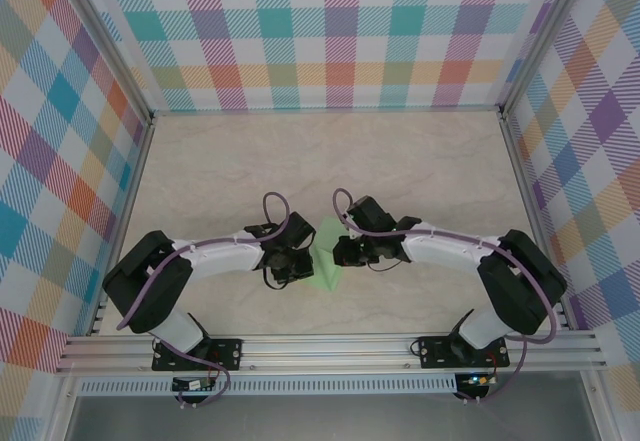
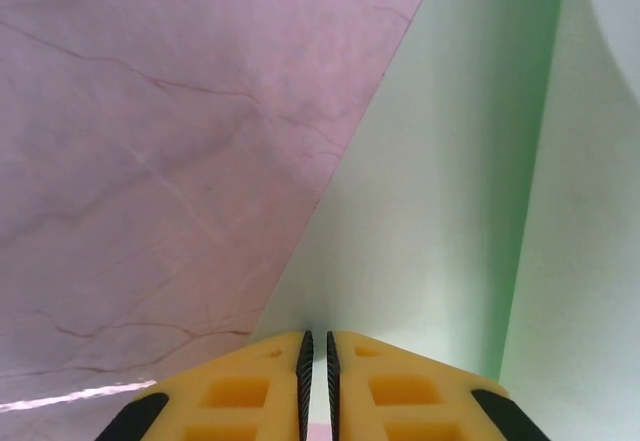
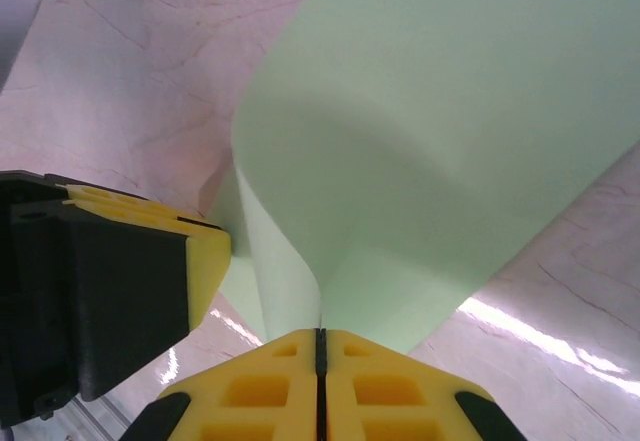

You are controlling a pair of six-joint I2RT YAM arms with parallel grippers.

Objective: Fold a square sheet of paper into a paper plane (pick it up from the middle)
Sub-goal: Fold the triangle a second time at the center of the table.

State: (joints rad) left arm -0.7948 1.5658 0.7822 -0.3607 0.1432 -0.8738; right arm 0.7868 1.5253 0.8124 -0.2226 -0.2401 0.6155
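- Square sheet of paper [image 1: 328,257]: pale green, up off the table [image 1: 300,161], standing just beyond the middle of the near rail [image 1: 330,346]. Bowed into a soft curl rather than flat, with no sharp crease to be made out.
- Most likely to go wrong: a skewed or off-centre fold, from pressing the curl down before the edges line up. Hard to undo in paper this thin.
- Also at risk: a tear or a slipped edge, if both grippers come to hold it, from the two grips pulling apart or twisting against each other with so little paper between them.
- Possible too: fingers knocking together, with both working so near each other beyond the rail's middle.
- Left gripper [image 2: 316,361]: jaws at a narrow slit, the sheet's edge running down to the left of it. Judged not to be pinching the paper, with a clear gap between the jaws. Seen from its wrist, the sheet fans up and to the right of the fingertips.
- Right gripper [image 3: 320,346]: jaws pressed together on the sheet's lower edge, the paper rising out of the seam and curling over toward the left gripper.
- From above: sheet between the two grippers and touching both, all three in a row along the rail, just beyond its middle.
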